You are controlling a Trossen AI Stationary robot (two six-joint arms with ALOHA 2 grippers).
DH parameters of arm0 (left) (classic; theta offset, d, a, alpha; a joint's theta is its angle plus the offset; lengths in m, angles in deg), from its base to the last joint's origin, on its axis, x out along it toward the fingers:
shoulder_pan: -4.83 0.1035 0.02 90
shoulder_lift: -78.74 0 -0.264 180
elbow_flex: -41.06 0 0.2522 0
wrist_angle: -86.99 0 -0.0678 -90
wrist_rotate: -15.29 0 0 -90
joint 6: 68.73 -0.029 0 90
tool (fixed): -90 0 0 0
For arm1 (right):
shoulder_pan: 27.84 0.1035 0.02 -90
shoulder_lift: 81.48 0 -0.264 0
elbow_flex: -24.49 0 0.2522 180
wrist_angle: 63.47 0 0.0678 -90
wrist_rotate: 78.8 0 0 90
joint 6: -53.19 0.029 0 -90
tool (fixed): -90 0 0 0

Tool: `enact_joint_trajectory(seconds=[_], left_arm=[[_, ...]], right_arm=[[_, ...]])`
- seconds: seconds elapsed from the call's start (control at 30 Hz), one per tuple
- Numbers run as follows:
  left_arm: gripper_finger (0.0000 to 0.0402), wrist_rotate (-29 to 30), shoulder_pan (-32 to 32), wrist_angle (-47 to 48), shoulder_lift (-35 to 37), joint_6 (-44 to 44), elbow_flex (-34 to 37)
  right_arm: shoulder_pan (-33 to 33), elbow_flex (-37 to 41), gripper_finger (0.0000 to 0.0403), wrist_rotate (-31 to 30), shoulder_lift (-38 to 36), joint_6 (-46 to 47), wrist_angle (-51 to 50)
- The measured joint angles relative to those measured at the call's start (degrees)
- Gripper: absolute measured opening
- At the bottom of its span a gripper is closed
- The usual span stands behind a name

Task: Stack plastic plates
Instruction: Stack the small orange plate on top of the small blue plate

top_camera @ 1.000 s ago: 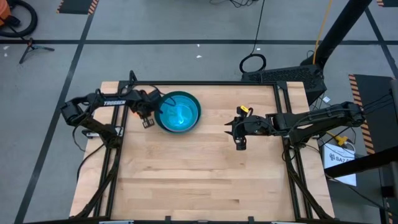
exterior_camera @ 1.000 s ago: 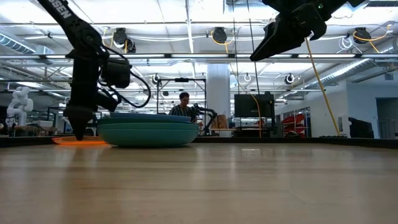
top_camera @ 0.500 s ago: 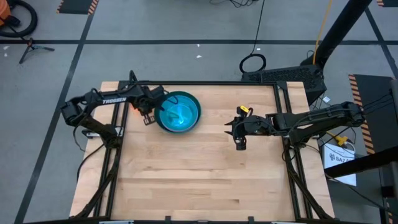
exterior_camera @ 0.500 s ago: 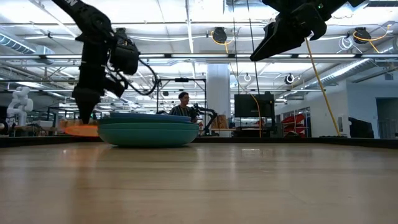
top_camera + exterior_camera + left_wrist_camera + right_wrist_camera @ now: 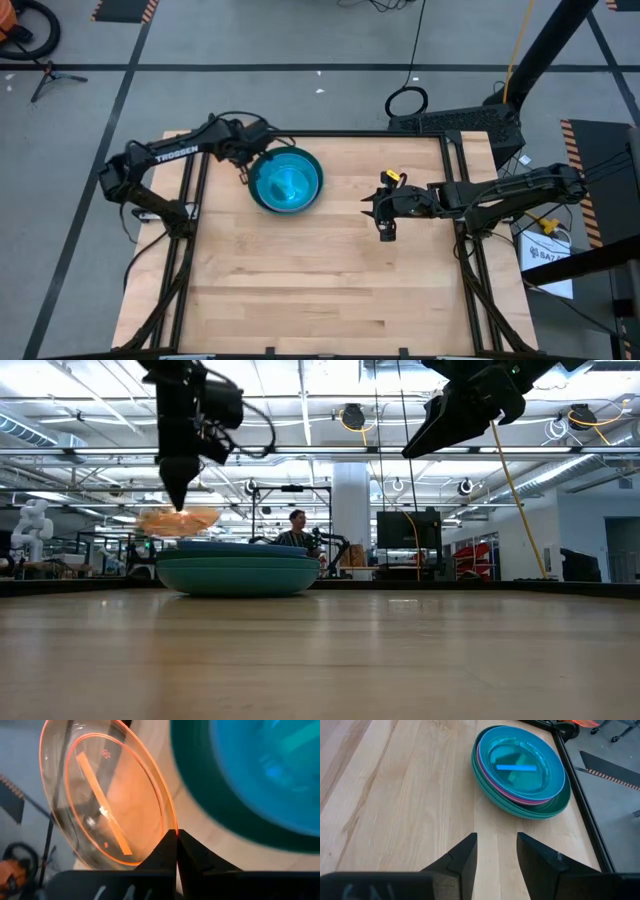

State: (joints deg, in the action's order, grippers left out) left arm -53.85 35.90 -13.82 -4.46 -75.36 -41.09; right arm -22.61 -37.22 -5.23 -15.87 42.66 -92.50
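Note:
A stack of plastic plates (image 5: 287, 181) rests on the table's far left part: a large teal plate at the bottom, a magenta one above it, blue and cyan on top, also seen in the right wrist view (image 5: 520, 770). My left gripper (image 5: 180, 503) hangs over the stack's left edge, shut on a small clear orange plate (image 5: 178, 519). My right gripper (image 5: 386, 232) waits open in the air right of the stack, its fingers (image 5: 465, 852) apart. My left gripper (image 5: 176, 832) pinches the orange plate's rim (image 5: 169, 820) between its two fingertips, coming from above and pointing down. The plate is lifted clear of the table and hangs below the fingers, about level, just higher than the stack's top rim (image 5: 235, 545).
Dark metal rails (image 5: 190, 230) frame the table on the left, right and far sides. Bare wood (image 5: 320, 280) fills the near half. In the low view a person (image 5: 295, 532) sits far behind the table, among room equipment.
My left gripper has risen, carrying the orange plate from the table beside the stack's left side up to above the stack's rim level, and has moved toward the far edge and toward the stack. My right arm has kept still.

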Motion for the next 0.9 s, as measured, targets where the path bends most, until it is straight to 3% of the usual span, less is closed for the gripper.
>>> enact_joint_trajectory(seconds=[0.2,0.63,0.9], left_arm=[[0.0003,-1.33,-7.59,-1.25,0.00,4.49,-4.12],[0.0003,-1.05,-26.02,-7.41,0.00,16.63,-6.20],[0.0003,-0.83,-32.80,-13.33,-0.02,21.32,-6.20]], right_arm=[[0.00,0.00,0.0132,0.00,0.00,0.00,-0.03],[0.00,0.00,0.0132,0.00,-0.02,0.00,-0.02],[0.00,0.00,0.0132,0.00,-0.02,0.28,0.00]])
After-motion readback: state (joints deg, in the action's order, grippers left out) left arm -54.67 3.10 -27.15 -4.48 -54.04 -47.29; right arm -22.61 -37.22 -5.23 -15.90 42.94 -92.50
